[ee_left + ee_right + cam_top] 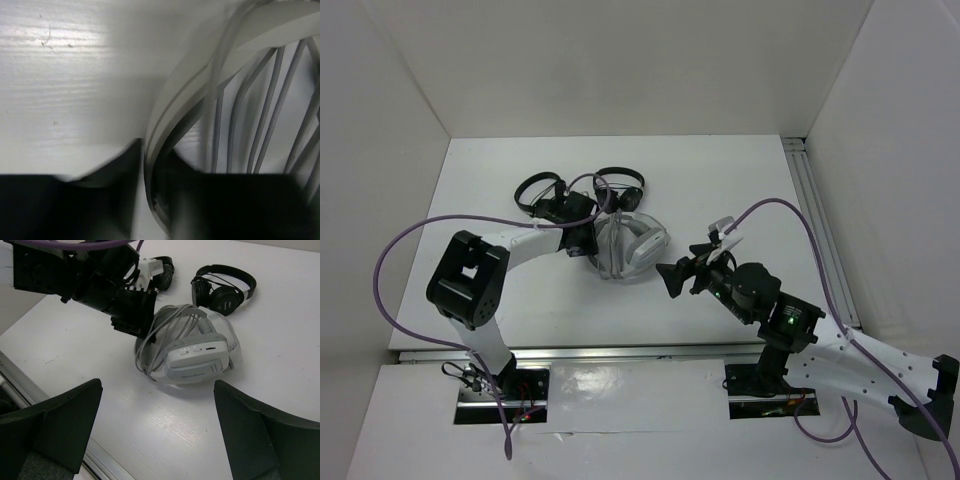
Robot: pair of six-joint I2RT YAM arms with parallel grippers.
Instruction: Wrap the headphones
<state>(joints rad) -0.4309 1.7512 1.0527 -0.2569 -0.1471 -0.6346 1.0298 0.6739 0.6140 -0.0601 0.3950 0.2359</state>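
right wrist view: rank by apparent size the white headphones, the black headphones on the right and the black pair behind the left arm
1. white headphones
2. black headphones on the right
3. black pair, mostly hidden by the left arm, so its rank is unsure

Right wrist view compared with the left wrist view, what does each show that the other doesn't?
Only right wrist: the whole white headphones, a black pair behind, the left gripper at them, its own open fingers. Only left wrist: a blurred close-up of the headband running between its dark fingers. Both: the grey cable strands and the white table.
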